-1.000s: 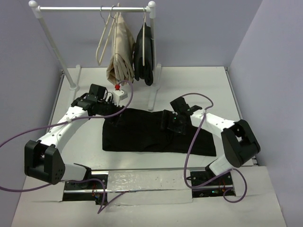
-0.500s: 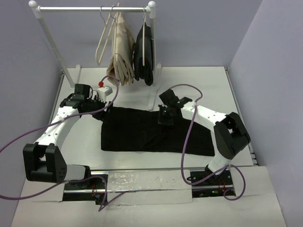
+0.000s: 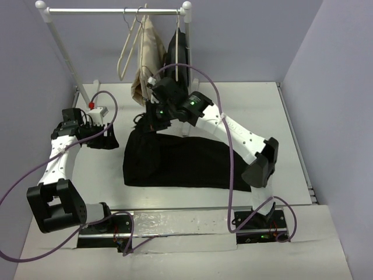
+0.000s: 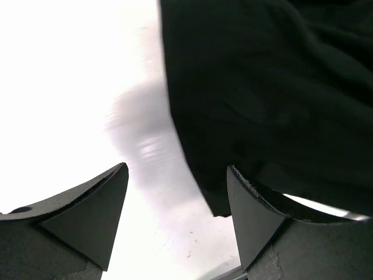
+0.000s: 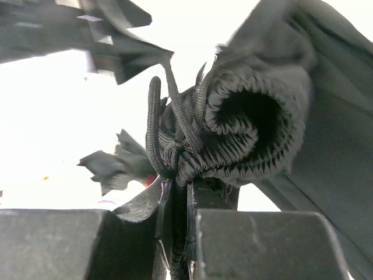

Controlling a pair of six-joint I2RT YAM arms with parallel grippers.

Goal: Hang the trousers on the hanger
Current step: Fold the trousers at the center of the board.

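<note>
**Rail, hung clothes and table around the two claws**

A white clothes rail (image 3: 111,10) stands at the far end of the white table (image 3: 262,111), beyond both claws. Beige trousers (image 3: 148,58) hang from it in long folds, straight beyond the right claw (image 3: 152,119), their lower end near it. A smaller black garment (image 3: 179,44) on its own white hanger hangs just beside them, beyond that claw and to its right, with its lower part hidden. The rail's left foot (image 3: 90,99) rests beyond the left claw (image 3: 108,140). Lavender walls (image 3: 245,41) close the far side and both flanks. A strip of crinkled clear film (image 3: 180,224) lies along the near edge, well behind both claws.
</note>
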